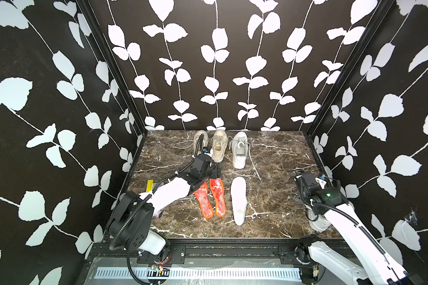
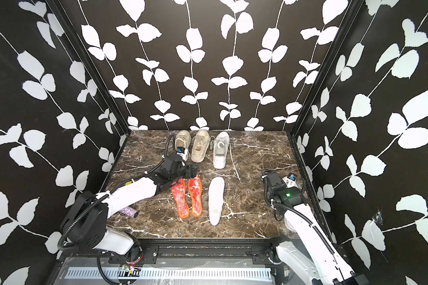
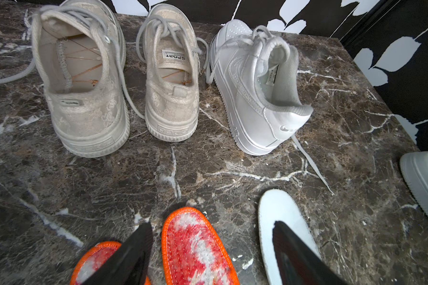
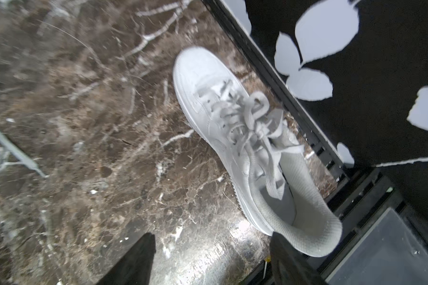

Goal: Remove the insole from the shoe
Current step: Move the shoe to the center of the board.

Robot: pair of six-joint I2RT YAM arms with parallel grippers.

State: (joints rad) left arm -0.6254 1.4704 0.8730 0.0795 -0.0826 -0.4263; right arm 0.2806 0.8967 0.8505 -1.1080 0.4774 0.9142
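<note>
Right wrist view: shows shoe [image 4: 232, 138] along right edge of table [image 4: 84, 148], heel nearest right gripper [image 4: 211, 237], jaws apart, empty; left gripper [image 3: 211, 224], likewise apart, farther.

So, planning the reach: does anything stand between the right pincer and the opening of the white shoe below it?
A lace loop hangs into the opening of the white shoe; nothing else visible blocks the right pincer.

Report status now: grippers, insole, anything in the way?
Left gripper open, empty, over orange insoles. Right gripper open, empty, by heel of white shoe. Loose laces hang into its opening.
</note>
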